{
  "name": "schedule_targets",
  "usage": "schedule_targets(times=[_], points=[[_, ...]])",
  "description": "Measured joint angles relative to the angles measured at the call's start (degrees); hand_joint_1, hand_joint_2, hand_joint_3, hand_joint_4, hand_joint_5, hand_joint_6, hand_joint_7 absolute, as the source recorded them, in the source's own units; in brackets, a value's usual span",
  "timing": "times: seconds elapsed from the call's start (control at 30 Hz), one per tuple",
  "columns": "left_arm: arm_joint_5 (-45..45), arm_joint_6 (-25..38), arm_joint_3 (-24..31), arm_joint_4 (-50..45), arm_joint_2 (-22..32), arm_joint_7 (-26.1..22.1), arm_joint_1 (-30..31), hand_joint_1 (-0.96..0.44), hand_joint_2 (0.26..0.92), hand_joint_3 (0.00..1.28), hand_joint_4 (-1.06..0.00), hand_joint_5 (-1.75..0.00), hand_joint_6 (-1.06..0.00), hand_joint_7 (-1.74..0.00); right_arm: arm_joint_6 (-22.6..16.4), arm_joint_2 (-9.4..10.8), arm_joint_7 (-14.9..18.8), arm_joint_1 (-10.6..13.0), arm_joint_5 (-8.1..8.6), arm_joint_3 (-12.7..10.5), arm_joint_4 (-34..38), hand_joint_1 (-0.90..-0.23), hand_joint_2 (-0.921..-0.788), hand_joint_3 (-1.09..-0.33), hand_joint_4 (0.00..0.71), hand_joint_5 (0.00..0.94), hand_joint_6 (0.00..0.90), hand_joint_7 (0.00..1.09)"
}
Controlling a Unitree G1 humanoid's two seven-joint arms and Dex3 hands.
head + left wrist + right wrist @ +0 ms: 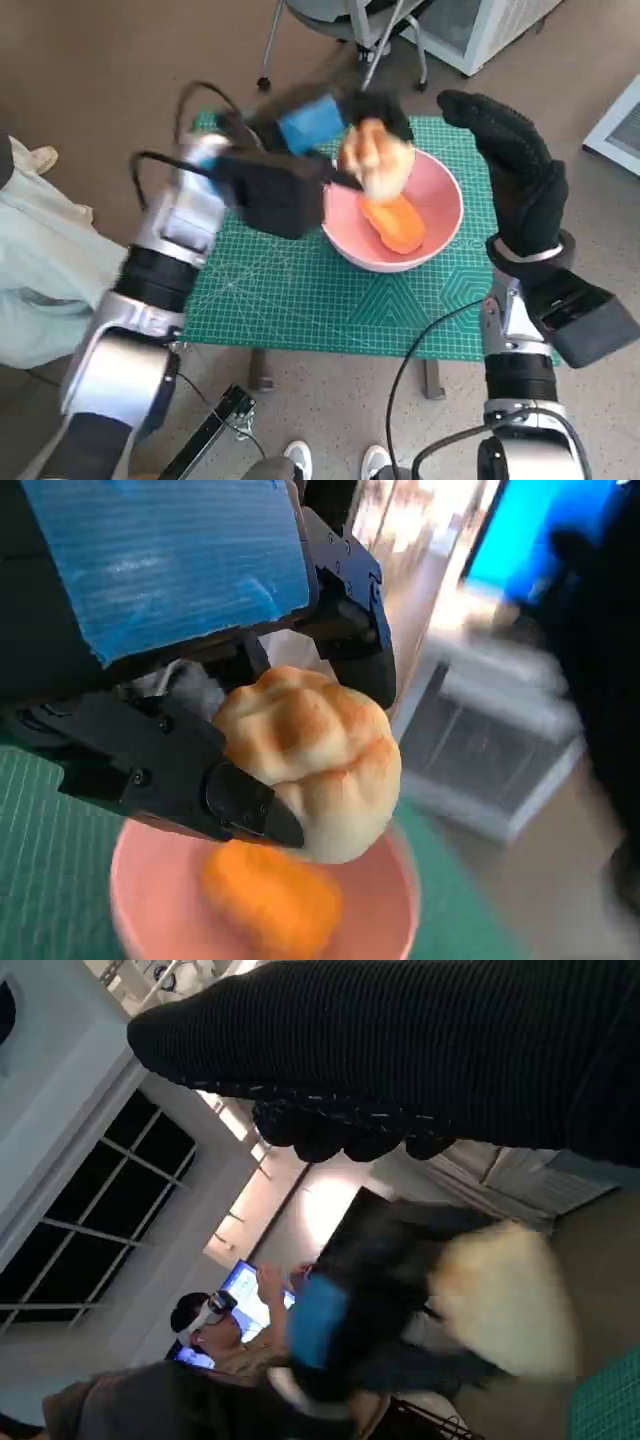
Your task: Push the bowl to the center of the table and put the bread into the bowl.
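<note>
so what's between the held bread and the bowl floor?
An orange item lies in the bowl, under the bread the left hand holds; head view.

Green cutting mat, office chair

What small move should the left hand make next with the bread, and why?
Probably lower a little and release. The left hand holds the bread over the pink bowl, which already holds an orange piece.
</note>
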Motion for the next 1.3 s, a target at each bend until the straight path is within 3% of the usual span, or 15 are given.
schedule_targets(times=[0.13,0.3,0.43,0.63,0.77,0.83,0.97,1.13,1.3], points=[[1.38,1.37,-2.15,2.74,-0.36,-3.87,-0.09,-0.14,0.802,0.08,-0.16,-0.09,-0.12,-0.52,-0.06,-0.05,0.0,0.26,0.0,-0.14,-0.34,-0.582,-0.921,-0.68,0.376,0.003,0.041,0.79],[1.38,2.91,-2.48,4.09,-0.3,-7.73,-0.21,-0.19,0.798,0.06,-0.11,-0.02,-0.11,-0.49,-0.08,-0.2,0.01,0.77,0.33,-0.49,-0.7,-0.571,-0.921,-0.673,0.375,0.002,0.045,0.78],[-0.55,2.23,-0.47,4.16,-0.28,-7.92,-0.22,-0.26,0.81,0.05,-0.1,-0.01,-0.11,-0.49,0.08,-0.27,-0.03,1.01,0.52,-0.91,-0.93,-0.562,-0.921,-0.673,0.375,0.001,0.047,0.78],[-7.13,-1.35,6.52,4.26,-0.58,-3.05,-0.14,-0.33,0.871,0.02,-0.16,-0.01,-0.2,-0.4,0.71,-0.3,-2.1,1.0,0.19,-2.0,-2.07,-0.537,-0.921,-0.695,0.375,0.001,0.048,0.76],[-14.24,-4.11,13.39,4.17,-1.87,0.7,0.26,-0.36,0.909,0.03,-0.27,-0.02,-0.3,-0.31,1.5,-0.3,-5.48,0.99,-0.98,-2.85,-3.33,-0.524,-0.921,-0.714,0.372,0.001,0.049,0.75],[-17.51,-6.17,16.54,3.5,-2.79,2.82,0.94,-0.38,0.916,0.09,-0.31,-0.03,-0.34,-0.29,2.0,-0.27,-7.52,0.98,-2.43,-3.1,-4.23,-0.519,-0.921,-0.724,0.363,0.0,0.05,0.74],[-22.83,-9.93,21.25,-0.44,-5.12,7.46,4.0,-0.41,0.92,0.19,-0.34,-0.03,-0.35,-0.27,2.99,-0.09,-11.46,0.84,-4.77,-3.38,-6.08,-0.511,-0.921,-0.735,0.356,0.0,0.05,0.74],[-26.46,-11.56,23.59,-8.3,-8.42,11.55,9.63,-0.42,0.921,0.29,-0.36,-0.02,-0.32,-0.27,3.81,0.06,-14.44,-0.05,-6.22,-3.36,-7.16,-0.517,-0.921,-0.739,0.351,0.0,0.049,0.74],[-29.98,-10.03,23.9,-17.15,-10.68,12.03,15.66,-0.42,0.921,0.31,-0.34,-0.01,-0.29,-0.27,4.43,0.14,-15.32,-1.65,-6.96,-2.54,-7.81,-0.53,-0.921,-0.737,0.341,0.0,0.05,0.74]])
